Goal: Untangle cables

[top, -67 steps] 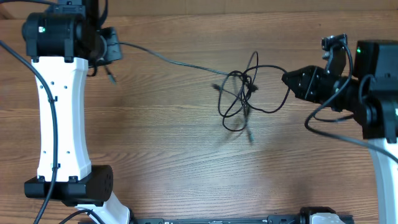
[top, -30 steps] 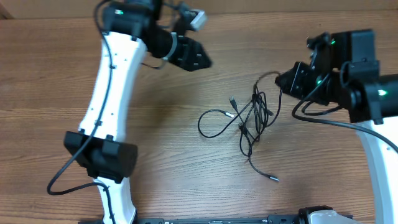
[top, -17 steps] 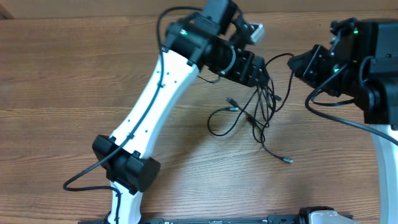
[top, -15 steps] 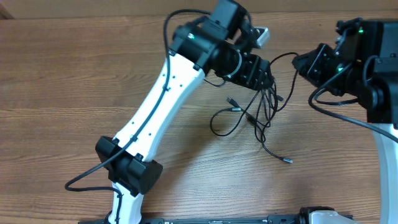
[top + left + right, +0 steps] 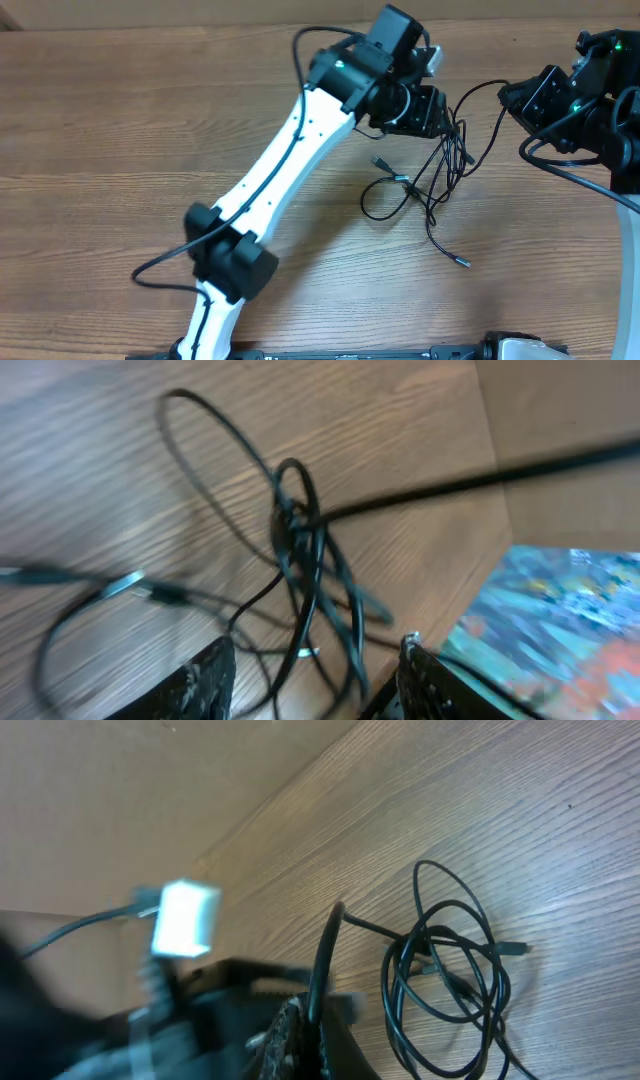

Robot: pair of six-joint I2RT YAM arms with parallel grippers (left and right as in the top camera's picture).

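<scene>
The cables point(image 5: 432, 178) lie as a loose tangle of thin black cords right of the table's middle, with one plug end point(image 5: 462, 262) trailing toward the front. My left gripper point(image 5: 445, 112) hovers over the top of the tangle. In the left wrist view it point(image 5: 315, 680) is open, its jaws straddling several strands below a knot point(image 5: 295, 525) without pinching them. My right gripper point(image 5: 505, 95) is shut on one cable strand point(image 5: 330, 945) that rises from the tangle point(image 5: 450, 980) and runs taut between its fingers point(image 5: 300, 1030).
The left arm's white link point(image 5: 290, 160) stretches diagonally across the table from its base point(image 5: 230, 265) at the front. The right arm point(image 5: 600, 110) and its thick wire occupy the far right edge. Bare wooden tabletop point(image 5: 120, 150) spreads to the left.
My left arm has swung from the far left across to the tangle. My right gripper has pulled back to the right with its strand, dragging the tangle rightward.
</scene>
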